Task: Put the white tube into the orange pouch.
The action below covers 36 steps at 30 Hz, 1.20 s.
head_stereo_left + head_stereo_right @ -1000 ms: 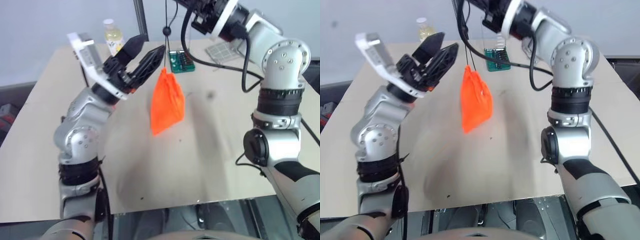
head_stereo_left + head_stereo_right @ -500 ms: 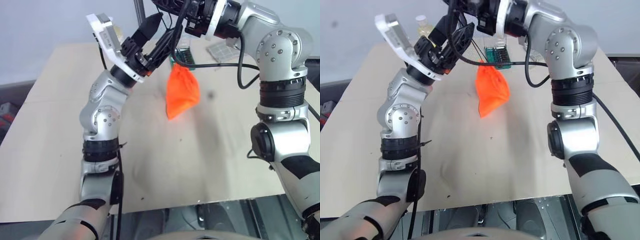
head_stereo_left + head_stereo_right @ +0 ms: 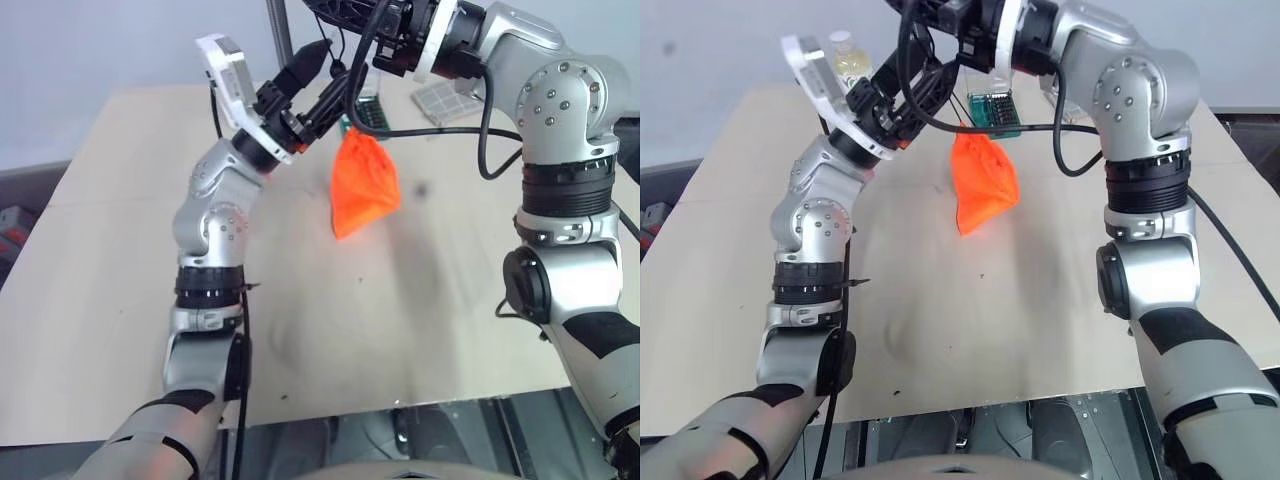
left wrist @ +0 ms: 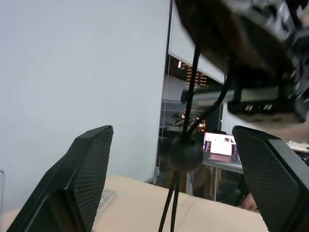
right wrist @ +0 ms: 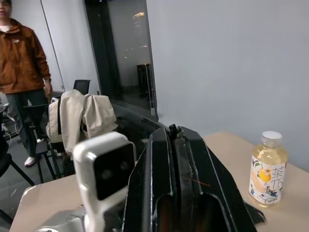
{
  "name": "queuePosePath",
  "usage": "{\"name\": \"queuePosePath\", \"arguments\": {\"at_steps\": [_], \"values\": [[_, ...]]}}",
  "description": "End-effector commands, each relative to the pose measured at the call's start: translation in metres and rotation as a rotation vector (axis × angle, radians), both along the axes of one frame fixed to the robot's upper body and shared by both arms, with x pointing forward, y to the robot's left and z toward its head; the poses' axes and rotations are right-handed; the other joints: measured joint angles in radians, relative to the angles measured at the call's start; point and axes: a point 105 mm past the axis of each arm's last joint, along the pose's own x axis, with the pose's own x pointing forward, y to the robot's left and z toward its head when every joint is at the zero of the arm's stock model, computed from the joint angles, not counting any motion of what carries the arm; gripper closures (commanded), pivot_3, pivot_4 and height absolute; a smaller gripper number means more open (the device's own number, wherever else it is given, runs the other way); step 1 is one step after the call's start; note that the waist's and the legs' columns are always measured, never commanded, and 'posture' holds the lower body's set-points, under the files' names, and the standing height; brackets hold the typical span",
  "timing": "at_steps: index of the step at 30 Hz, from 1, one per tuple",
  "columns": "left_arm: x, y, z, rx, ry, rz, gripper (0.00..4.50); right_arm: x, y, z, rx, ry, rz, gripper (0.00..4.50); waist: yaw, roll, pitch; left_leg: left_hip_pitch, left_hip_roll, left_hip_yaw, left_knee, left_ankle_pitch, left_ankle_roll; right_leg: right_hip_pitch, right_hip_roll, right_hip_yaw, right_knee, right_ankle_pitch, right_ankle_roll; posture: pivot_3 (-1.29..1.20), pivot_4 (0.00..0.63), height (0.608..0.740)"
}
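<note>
The right gripper [image 3: 940,15], jaws shut on the cord, dangles the orange pouch [image 3: 983,183] below them. The left gripper [image 3: 322,75] stands wide, empty, flanking the cord. Tube possibly already inside.

A pale beige table [image 3: 120,300] stands in front of a plain light grey-blue wall [image 3: 90,45]. A dark metal post [image 3: 279,35] rises at the table's far edge. Beyond the table's end, a dark glazed partition [image 5: 123,58] reflects ceiling lights. Near it a chair [image 5: 79,116] draped with a cream jacket stands on the grey floor, and a person in a brown jacket [image 5: 19,63] stands beside it. Further back a lit laptop screen [image 4: 219,144] glows on a desk.
</note>
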Motion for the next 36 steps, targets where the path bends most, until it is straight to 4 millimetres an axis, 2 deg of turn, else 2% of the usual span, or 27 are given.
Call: {"name": "queuePosePath", "arguments": {"at_steps": [1,2,5,10,11,12,19,21,24,27,32,36], "values": [[-0.006,-0.006,0.015,0.001,-0.072,-0.024,0.35,-0.016,-0.001,0.018,0.032,-0.07,0.029,4.5,0.0,0.0,0.0,0.0,0.0,0.0,0.0,0.0,0.0,0.0,0.0,0.0,0.0,0.0,0.0,0.0,0.15,0.74],[-0.006,-0.007,0.016,0.003,-0.075,-0.027,0.35,-0.016,-0.001,0.017,0.031,-0.07,0.03,4.5,-0.001,0.0,0.0,0.0,0.0,0.0,0.0,0.0,0.0,0.0,0.0,0.0,0.0,0.0,0.0,0.0,0.15,0.74],[-0.006,-0.008,0.018,0.001,-0.086,-0.037,1.15,-0.017,-0.001,0.016,0.028,-0.069,0.029,4.5,0.0,0.0,0.0,0.0,0.0,0.0,0.001,0.0,0.0,0.0,0.0,0.0,0.001,0.0,0.0,0.0,0.15,0.74],[-0.007,-0.009,0.019,0.0,-0.083,-0.044,3.46,-0.014,-0.002,0.013,0.018,-0.061,0.009,4.5,0.0,0.0,0.0,0.0,0.0,0.0,0.002,0.0,0.0,0.0,0.0,0.0,0.001,0.0,0.0,0.0,0.15,0.74],[-0.007,-0.009,0.018,-0.001,-0.081,-0.044,4.04,-0.013,-0.002,0.013,0.016,-0.06,0.006,4.5,-0.001,0.0,0.0,0.0,0.0,0.0,0.002,0.0,0.0,0.0,0.0,0.0,0.002,0.0,0.0,0.0,0.15,0.74],[-0.006,-0.009,0.018,-0.002,-0.08,-0.044,4.29,-0.013,-0.002,0.012,0.016,-0.059,0.004,4.5,-0.001,0.0,0.0,0.0,0.0,0.0,0.002,0.0,0.0,0.0,0.0,0.0,0.002,0.0,0.0,0.0,0.15,0.74],[-0.005,-0.007,0.01,0.008,-0.064,-0.028,4.28,-0.008,-0.007,0.019,0.04,-0.073,-0.032,4.5,-0.001,0.0,0.0,0.0,0.0,0.0,0.003,0.0,0.0,0.0,0.0,0.0,0.003,0.0,0.0,0.0,0.15,0.74],[0.0,-0.006,-0.008,0.053,-0.034,-0.008,4.28,-0.003,-0.017,0.033,0.084,-0.086,-0.075,4.5,-0.001,0.0,0.0,0.0,0.0,0.0,0.003,0.0,0.0,0.0,0.0,0.0,0.003,0.0,0.0,0.0,0.15,0.74],[0.01,-0.01,-0.051,0.224,0.004,0.035,4.28,0.002,-0.031,0.05,0.123,-0.122,-0.115,4.5,0.0,0.0,0.0,0.0,-0.001,0.0,0.003,0.0,0.0,0.0,0.0,0.0,0.003,0.0,0.0,0.0,0.15,0.74],[0.017,-0.011,-0.08,0.295,0.051,0.034,4.28,0.007,-0.045,0.066,0.161,-0.142,-0.164,4.5,0.001,0.0,0.0,0.0,-0.001,0.0,0.003,0.0,0.0,0.0,0.0,0.0,0.003,0.0,0.0,0.0,0.15,0.74],[0.025,-0.009,-0.115,0.386,0.098,0.063,4.28,0.008,-0.069,0.093,0.249,-0.165,-0.224,4.5,0.0,0.0,0.0,0.0,-0.001,0.001,0.003,0.0,0.0,0.0,0.0,0.0,0.003,0.0,0.0,0.0,0.15,0.74],[0.025,-0.007,-0.13,0.409,0.105,0.078,4.28,0.01,-0.094,0.111,0.34,-0.152,-0.27,4.5,0.001,0.0,0.0,0.0,-0.001,0.001,0.004,0.0,0.0,0.0,0.0,0.001,0.004,0.0,0.0,0.0,0.15,0.74]]}}
